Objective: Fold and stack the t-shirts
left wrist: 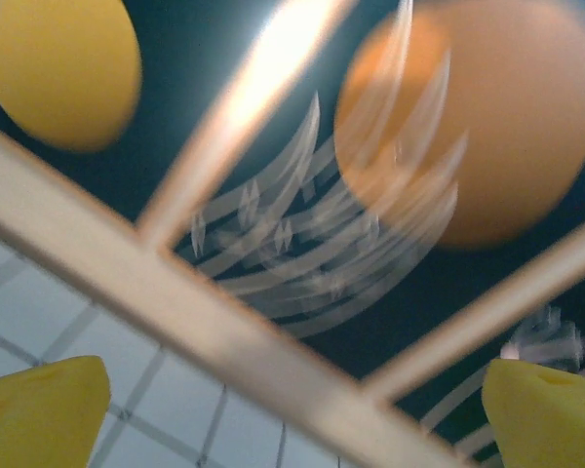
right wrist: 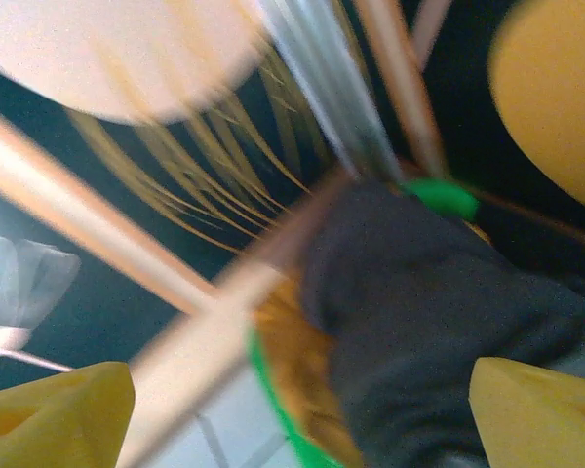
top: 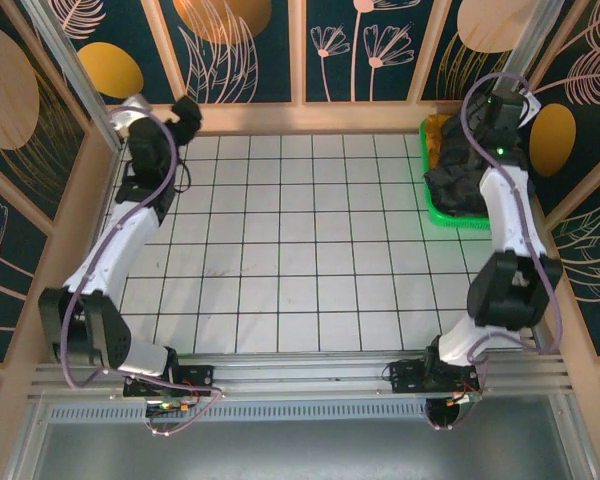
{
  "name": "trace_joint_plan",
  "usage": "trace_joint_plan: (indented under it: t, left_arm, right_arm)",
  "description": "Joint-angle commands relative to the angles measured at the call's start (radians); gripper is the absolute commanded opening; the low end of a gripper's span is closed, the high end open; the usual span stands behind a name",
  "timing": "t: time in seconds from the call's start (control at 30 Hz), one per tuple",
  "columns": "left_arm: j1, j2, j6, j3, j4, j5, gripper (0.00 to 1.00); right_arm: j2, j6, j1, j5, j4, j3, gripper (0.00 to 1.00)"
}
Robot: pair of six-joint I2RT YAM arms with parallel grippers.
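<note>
A charcoal-black t-shirt (top: 454, 186) lies crumpled in the green basket (top: 452, 219) at the back right, with a mustard-yellow t-shirt (top: 439, 131) under it at the far end. In the right wrist view the black t-shirt (right wrist: 429, 331) lies on the mustard t-shirt (right wrist: 302, 370). My right gripper (right wrist: 297, 414) hangs open high above them, nothing between its yellow fingers (right wrist: 536, 409). My left gripper (top: 187, 115) is up at the back left corner, open and empty (left wrist: 292, 414), facing the wall. A second black shirt cannot be made out.
The white gridded table (top: 300, 250) spreads between the arms. Patterned walls with wooden frames (top: 300, 103) close the back and both sides. The basket's green rim (right wrist: 441, 197) stands against the back right corner. Both wrist views are blurred.
</note>
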Motion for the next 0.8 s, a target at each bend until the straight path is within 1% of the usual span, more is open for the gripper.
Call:
trace_joint_plan:
  t: [0.0, 0.1, 0.13, 0.17, 0.23, 0.3, 0.33, 0.4, 0.43, 0.5, 0.6, 0.73, 0.77]
  left_arm:
    - [-0.070, 0.067, -0.033, 0.051, -0.131, 0.228, 0.91]
    - [-0.135, 0.097, -0.009, 0.069, -0.149, 0.294, 0.85]
    - [-0.152, 0.099, -0.006, 0.067, -0.150, 0.300, 0.83]
    - [-0.169, 0.099, -0.005, 0.061, -0.147, 0.308, 0.80]
    - [-0.191, 0.094, -0.013, 0.046, -0.144, 0.321, 0.74]
    - [-0.199, 0.080, -0.023, 0.029, -0.138, 0.335, 0.65]
    - [-0.200, 0.073, -0.026, 0.022, -0.138, 0.334, 0.61]
    - [-0.202, 0.049, -0.028, 0.007, -0.136, 0.325, 0.53]
    - [-0.202, 0.041, -0.026, 0.001, -0.136, 0.320, 0.50]
    - [-0.202, 0.025, -0.024, -0.008, -0.139, 0.309, 0.48]
    - [-0.202, 0.019, -0.022, -0.010, -0.148, 0.300, 0.48]
    - [-0.203, 0.022, -0.034, -0.012, -0.156, 0.276, 0.45]
    - [-0.202, 0.022, -0.036, -0.011, -0.162, 0.264, 0.44]
  right_arm:
    - [0.155, 0.038, -0.055, -0.071, -0.284, 0.096, 0.89]
    - [0.296, 0.022, -0.075, -0.105, -0.335, 0.192, 0.88]
    - [0.332, 0.025, -0.080, -0.114, -0.346, 0.215, 0.86]
    - [0.365, 0.023, -0.085, -0.138, -0.347, 0.238, 0.81]
    - [0.406, 0.025, -0.091, -0.183, -0.344, 0.271, 0.59]
    - [0.381, 0.034, -0.086, -0.186, -0.321, 0.278, 0.26]
    - [0.342, 0.034, -0.077, -0.163, -0.289, 0.258, 0.17]
    - [0.211, 0.020, -0.046, -0.095, -0.173, 0.178, 0.04]
    - [0.156, 0.013, -0.031, -0.062, -0.127, 0.149, 0.00]
    - [0.050, -0.006, 0.005, 0.008, -0.061, 0.119, 0.00]
    - [-0.060, -0.044, 0.069, 0.090, 0.000, 0.120, 0.00]
    - [-0.158, -0.093, 0.184, 0.158, 0.072, 0.144, 0.00]
    - [-0.175, -0.107, 0.229, 0.175, 0.087, 0.155, 0.00]
